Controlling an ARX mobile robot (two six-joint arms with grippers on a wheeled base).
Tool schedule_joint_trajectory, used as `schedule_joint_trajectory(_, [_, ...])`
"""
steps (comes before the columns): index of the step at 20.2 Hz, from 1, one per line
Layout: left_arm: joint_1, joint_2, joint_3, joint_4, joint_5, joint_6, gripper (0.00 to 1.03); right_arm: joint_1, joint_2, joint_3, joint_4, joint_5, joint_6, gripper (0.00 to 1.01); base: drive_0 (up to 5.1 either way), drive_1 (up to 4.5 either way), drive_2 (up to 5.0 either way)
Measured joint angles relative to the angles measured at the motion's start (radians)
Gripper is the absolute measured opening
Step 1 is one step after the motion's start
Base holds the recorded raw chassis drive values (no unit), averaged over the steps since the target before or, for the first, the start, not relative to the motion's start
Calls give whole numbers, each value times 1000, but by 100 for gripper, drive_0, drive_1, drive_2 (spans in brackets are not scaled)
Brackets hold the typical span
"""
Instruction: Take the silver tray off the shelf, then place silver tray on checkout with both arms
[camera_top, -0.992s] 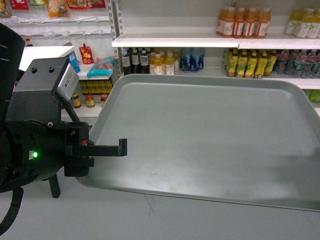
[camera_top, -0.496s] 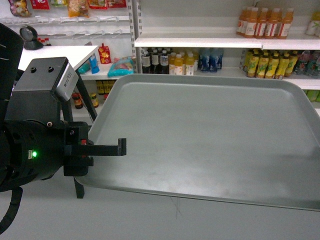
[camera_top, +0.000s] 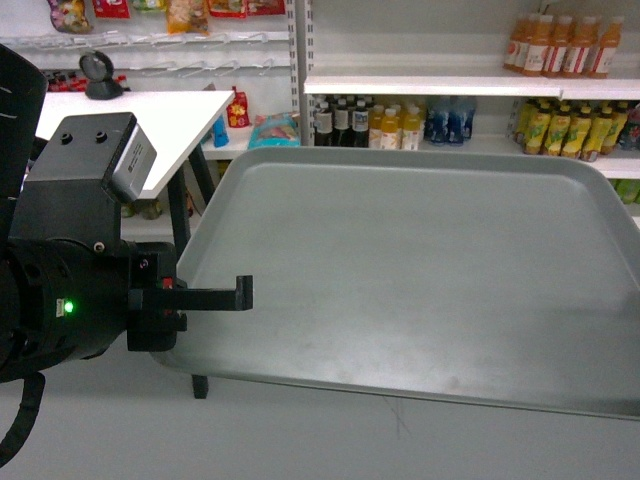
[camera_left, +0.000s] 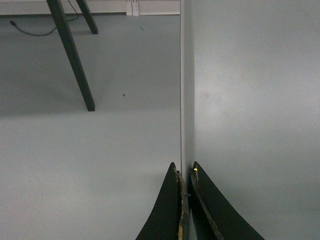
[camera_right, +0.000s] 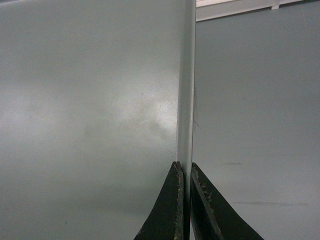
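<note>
Head view: both arms' fingers (camera_left: 185, 200) (camera_right: 184, 200) clamp the unmarked silver tray (camera_top: 420, 270); no legible writing.

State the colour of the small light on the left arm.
Green light; it shows best in the head view.

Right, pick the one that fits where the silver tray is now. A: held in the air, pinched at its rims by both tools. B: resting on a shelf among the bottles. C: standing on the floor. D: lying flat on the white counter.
A: the silver tray hangs above the floor, the left tool and the right tool each shut on a rim.
</note>
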Motion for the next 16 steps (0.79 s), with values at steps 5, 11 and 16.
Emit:
schedule_joint_trajectory(5, [0, 0, 0, 0, -1, 0, 3, 0, 0, 2, 1, 0, 0, 3, -502, 239, 239])
schedule_joint_trajectory(11, [0, 0, 0, 0, 0, 0, 3, 0, 1, 3, -3, 0, 0, 3, -500, 239, 239])
schedule_joint_trajectory(16, [0, 0, 0, -3, 0, 0, 3, 0, 1, 2, -5, -1, 0, 3, -495, 255, 220])
